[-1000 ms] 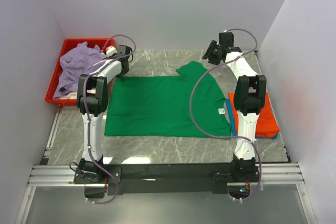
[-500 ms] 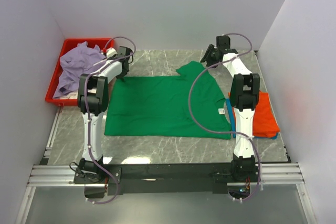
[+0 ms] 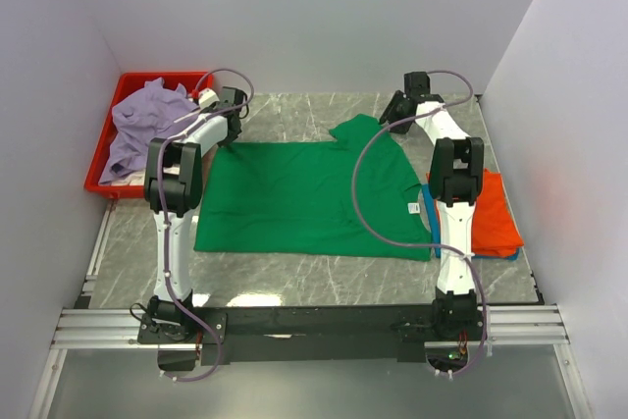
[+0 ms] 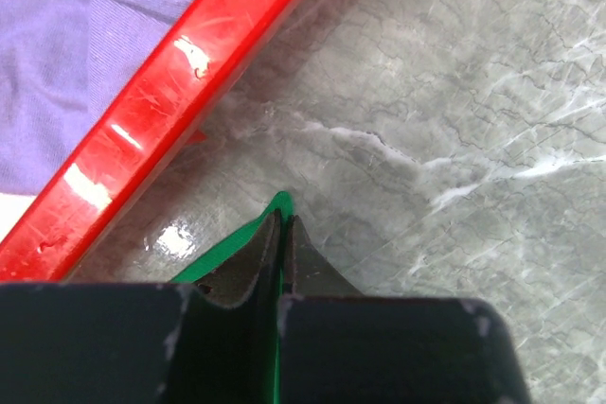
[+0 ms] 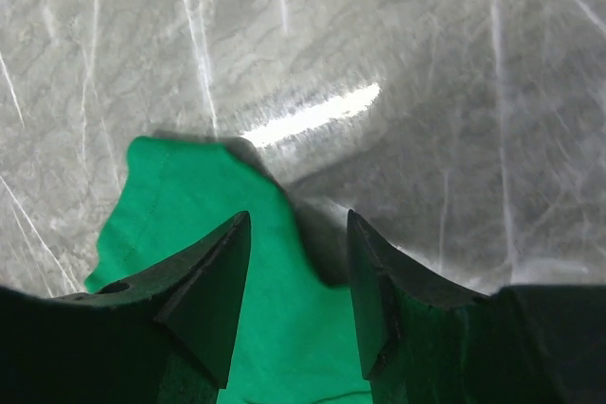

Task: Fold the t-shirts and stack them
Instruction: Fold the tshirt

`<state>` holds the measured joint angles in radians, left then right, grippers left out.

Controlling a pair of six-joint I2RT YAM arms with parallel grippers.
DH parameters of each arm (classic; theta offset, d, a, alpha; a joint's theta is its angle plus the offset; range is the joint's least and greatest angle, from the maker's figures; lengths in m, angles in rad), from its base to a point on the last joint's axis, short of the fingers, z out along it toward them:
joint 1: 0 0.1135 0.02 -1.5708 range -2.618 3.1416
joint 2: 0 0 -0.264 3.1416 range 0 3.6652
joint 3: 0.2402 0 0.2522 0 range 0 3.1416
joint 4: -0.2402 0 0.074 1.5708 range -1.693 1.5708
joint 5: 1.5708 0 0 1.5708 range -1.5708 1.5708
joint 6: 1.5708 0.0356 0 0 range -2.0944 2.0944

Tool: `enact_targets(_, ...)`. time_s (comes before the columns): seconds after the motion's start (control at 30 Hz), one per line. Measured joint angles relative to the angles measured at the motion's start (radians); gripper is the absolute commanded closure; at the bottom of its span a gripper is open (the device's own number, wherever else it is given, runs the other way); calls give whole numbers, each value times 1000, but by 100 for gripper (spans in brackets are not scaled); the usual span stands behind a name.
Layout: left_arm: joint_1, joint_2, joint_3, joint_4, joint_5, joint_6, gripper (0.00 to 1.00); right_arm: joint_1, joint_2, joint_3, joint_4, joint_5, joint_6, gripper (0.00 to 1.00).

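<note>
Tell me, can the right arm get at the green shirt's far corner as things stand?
Probably yes. The right pincer hangs open directly over that edge of the green shirt, its jaws either side of the cloth, and nothing lies between them.

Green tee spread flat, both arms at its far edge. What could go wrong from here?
The left end effector pinches only a corner tip of the green t-shirt; it may slip out on lifting.
The right end effector stands open over the sleeve's edge; closing there could catch little cloth, skewing the fold.
The red tray rim sits close beside the left grip; a swing might clip it.
</note>
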<state>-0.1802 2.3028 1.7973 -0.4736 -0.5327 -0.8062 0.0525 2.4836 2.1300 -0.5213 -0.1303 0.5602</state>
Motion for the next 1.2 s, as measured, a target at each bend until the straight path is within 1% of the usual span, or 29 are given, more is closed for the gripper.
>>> enact_targets(0.07, 0, -2, -3, 5, 4, 0, 99, -4, -6, -10, 0, 6, 1, 49)
enact_targets(0.17, 0, -5, -11, 13, 5, 0, 99, -6, -8, -13, -6, 8, 0, 53)
enact_targets(0.37, 2, -9, -18, 21, 11, 0, 99, -7, -64, -119, 29, -1, 8, 63)
enact_targets(0.4, 2, -10, -19, 21, 12, 0, 99, -7, -68, -129, 32, -5, 8, 67)
enact_targets(0.47, 2, -11, -21, 24, 13, 0, 99, -7, -68, -130, 32, -10, 8, 73)
enact_targets(0.5, 2, -13, -24, 26, 14, 0, 99, -7, -68, -130, 30, -10, 6, 81)
enact_targets(0.57, 2, -15, -26, 28, 16, 0, 99, -7, -68, -130, 26, -12, 7, 87)
enact_targets(0.6, 2, -15, -26, 28, 16, 0, 99, -7, -68, -130, 25, -12, 6, 92)
enact_targets(0.67, 3, -15, -26, 28, 18, 0, 99, -7, -68, -130, 24, -12, 6, 94)
enact_targets(0.73, 3, -15, -26, 28, 20, 0, 99, -7, -68, -130, 22, -12, 3, 99)
enact_targets(0.93, 4, -19, -28, 27, 27, 1, 99, -7, -95, -156, 19, 8, -5, 100)
enact_targets(1.2, 5, -31, -32, 9, 49, 2, 99, -8, -257, -248, 24, 39, -12, 100)
